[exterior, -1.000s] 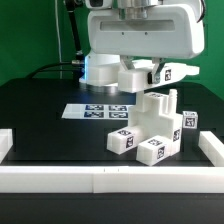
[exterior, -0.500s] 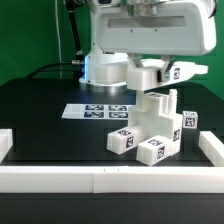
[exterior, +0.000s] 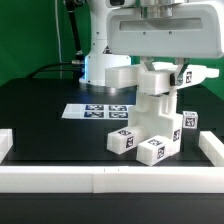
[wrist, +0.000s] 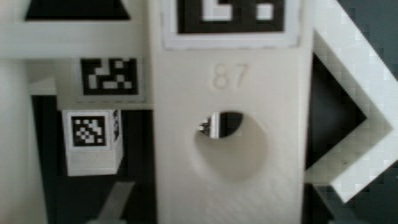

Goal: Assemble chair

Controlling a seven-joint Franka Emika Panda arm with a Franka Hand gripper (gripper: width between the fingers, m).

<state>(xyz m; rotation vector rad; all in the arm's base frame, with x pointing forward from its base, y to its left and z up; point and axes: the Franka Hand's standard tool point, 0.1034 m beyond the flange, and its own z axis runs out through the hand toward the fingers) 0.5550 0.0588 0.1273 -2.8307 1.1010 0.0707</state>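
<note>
Black table (exterior: 40, 110): white blocky chair (exterior: 150, 135), tagged, seemingly part-built.

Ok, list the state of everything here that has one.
claw: shut on the tagged panel.
tagged panel: off the table, held over the partly built chair.
partly built chair: standing on the table, unfinished.
marker board: flat on the table.
</note>
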